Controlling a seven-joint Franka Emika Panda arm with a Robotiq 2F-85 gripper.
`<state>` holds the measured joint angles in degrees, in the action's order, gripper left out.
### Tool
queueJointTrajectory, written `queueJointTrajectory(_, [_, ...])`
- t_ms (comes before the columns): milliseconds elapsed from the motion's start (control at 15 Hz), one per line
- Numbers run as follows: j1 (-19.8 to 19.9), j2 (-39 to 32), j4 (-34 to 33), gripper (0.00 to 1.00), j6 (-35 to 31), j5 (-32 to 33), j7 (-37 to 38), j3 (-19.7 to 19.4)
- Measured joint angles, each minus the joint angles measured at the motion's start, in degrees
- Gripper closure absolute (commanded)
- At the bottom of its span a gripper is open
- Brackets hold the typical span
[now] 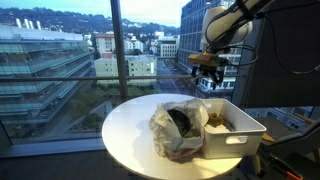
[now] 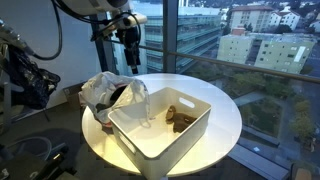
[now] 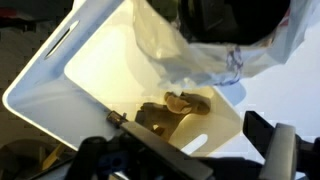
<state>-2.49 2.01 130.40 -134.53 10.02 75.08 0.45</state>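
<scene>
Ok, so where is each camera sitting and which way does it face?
An exterior view: beside the round table, above it, looking down on its top, facing the window; the arm enters from the upper right, with the gripper open above the white bin.
An exterior view: higher, looking down across the table; the arm enters from the upper left.
Wrist view: looks down into the bin; the fingers show at the bottom edge.
Shared: all three show the bin and the plastic bag.
</scene>
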Motion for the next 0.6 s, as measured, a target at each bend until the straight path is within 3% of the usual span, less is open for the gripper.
queueJointTrajectory(267, [4.71,-2.54,0.44,0.0,-0.42,-0.04,-0.85,-3.39])
queueJointTrajectory(600, [6.29,-13.49,-1.27,0.0,-7.99,0.29,-0.86,-5.79])
